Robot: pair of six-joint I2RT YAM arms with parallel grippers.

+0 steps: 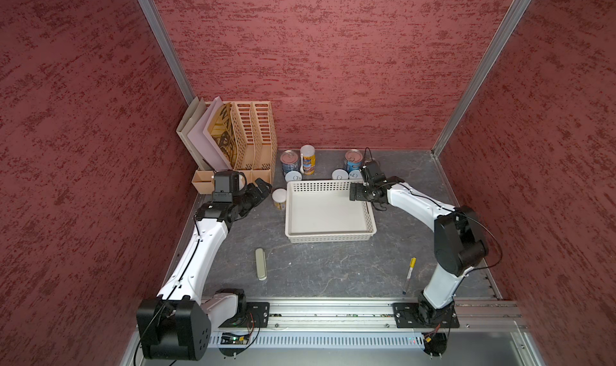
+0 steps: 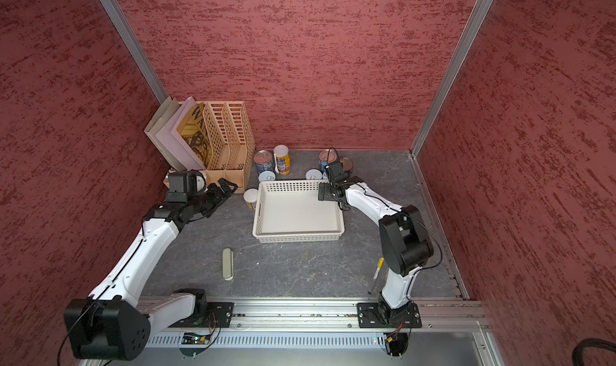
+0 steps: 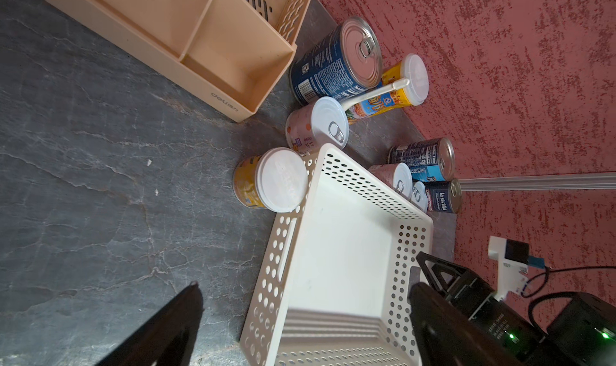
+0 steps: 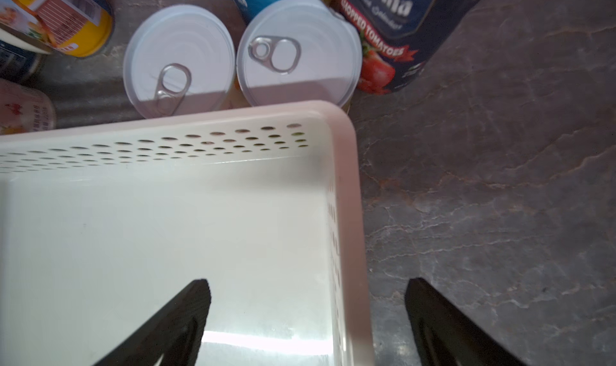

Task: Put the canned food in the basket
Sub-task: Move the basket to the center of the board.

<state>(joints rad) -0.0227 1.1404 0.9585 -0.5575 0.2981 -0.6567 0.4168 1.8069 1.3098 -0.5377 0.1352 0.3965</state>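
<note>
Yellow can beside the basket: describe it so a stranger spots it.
Find the shallow white perforated plastic basket mid-table. Beside its corner nearest the tan slotted file organizer stands a short, white-lidded yellow can. All other cans sit behind the basket.

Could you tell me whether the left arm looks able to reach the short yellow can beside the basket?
Probably yes: the left gripper is open and near the yellow can, with bare table between. The basket wall sits close on the can's other side, which may crowd one finger.
</note>
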